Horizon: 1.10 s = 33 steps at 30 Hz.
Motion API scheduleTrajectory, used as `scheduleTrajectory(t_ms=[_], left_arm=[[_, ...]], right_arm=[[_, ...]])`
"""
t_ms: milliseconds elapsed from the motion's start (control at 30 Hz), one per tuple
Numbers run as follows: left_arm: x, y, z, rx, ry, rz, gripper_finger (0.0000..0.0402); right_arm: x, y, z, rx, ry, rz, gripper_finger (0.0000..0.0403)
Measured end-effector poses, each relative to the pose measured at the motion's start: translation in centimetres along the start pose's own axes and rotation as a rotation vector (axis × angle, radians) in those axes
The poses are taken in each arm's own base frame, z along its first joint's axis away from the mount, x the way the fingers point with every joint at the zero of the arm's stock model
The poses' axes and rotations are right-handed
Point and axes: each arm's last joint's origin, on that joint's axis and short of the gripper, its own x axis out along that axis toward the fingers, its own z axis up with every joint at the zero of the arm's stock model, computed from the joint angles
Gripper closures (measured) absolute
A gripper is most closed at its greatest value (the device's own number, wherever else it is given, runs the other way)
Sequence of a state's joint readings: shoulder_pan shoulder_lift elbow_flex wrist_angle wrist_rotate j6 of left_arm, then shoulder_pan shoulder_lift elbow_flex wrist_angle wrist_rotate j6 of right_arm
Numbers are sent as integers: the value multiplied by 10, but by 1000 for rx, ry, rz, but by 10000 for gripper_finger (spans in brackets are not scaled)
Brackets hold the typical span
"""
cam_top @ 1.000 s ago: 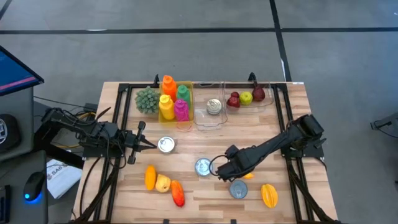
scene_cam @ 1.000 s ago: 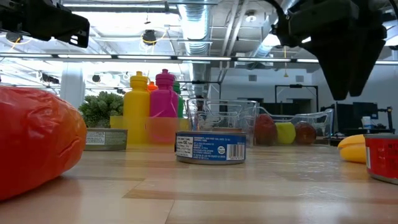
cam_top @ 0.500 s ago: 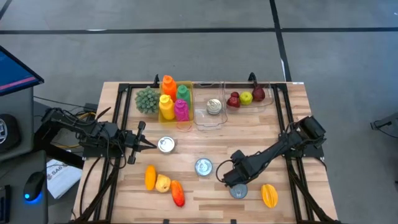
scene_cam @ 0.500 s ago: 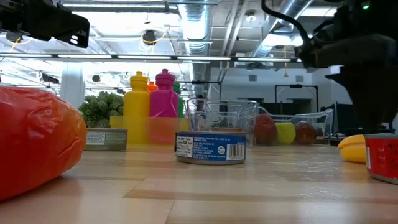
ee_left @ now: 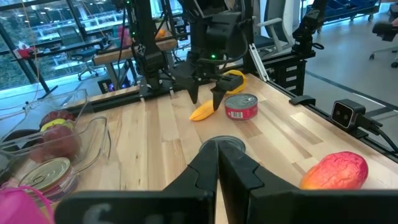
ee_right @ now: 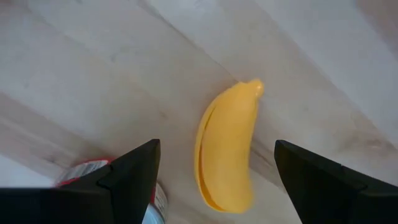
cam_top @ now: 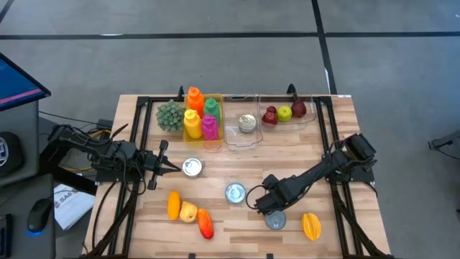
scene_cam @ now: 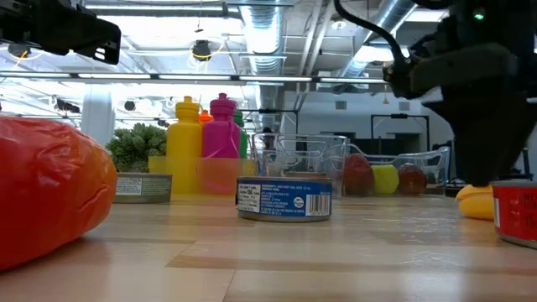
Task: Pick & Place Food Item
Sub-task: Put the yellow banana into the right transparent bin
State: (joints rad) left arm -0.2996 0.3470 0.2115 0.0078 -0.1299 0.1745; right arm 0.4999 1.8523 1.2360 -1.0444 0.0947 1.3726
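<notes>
Right gripper (cam_top: 264,203) hangs low over the desk (cam_top: 237,162), fingers spread wide, straddling a yellow banana (ee_right: 227,149) that lies flat on the wood. In the right wrist view the banana sits between the two dark fingers (ee_right: 127,171), apart from both. From above the arm hides the banana almost entirely; in the low view only its end shows (scene_cam: 474,201), just beside the red-labelled can (scene_cam: 515,214), which is cut off at the frame edge. The left wrist view shows the banana (ee_left: 204,111) touching or nearly touching that can (ee_left: 240,106); I cannot tell which.

Left gripper (cam_top: 167,167) waits near a closed can (cam_top: 192,167), well apart from the banana. Its fingers sit close together in its own wrist view (ee_left: 217,165), holding nothing.

Other items relative to the banana:
- blue-labelled can (cam_top: 235,192) just beside the right gripper, on the side away from the banana
- an orange-yellow fruit (cam_top: 310,225) near the red-labelled can
- three fruits (cam_top: 188,212) grouped well apart, past the blue-labelled can
- bottles (cam_top: 200,115) and clear trays (cam_top: 280,114) along the far edge; tray contents partly hard to make out.
</notes>
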Motion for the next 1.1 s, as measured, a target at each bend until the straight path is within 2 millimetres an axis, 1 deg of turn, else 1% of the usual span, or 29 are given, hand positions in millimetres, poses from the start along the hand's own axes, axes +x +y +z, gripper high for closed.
scheduleTrajectory(t_ms=[133, 233, 367, 567, 900, 1000, 1100], left_arm=[[0, 0, 0, 0, 0, 0, 399], [0, 0, 0, 0, 0, 0, 399], [0, 0, 0, 0, 0, 0, 399], [0, 0, 0, 0, 0, 0, 399], [0, 0, 0, 0, 0, 0, 399], [0, 0, 0, 0, 0, 0, 399], [0, 0, 0, 0, 0, 0, 399]], right_arm=[[15, -7, -7, 12, 21, -30, 92], [25, -8, -10, 15, 38, -2, 92], [27, -5, -10, -10, 49, 42, 103], [28, -4, -8, -14, 58, 61, 146], [28, -4, -8, -17, 57, 58, 247], [27, -4, -8, -17, 57, 59, 262], [27, -4, -9, -18, 57, 59, 263]])
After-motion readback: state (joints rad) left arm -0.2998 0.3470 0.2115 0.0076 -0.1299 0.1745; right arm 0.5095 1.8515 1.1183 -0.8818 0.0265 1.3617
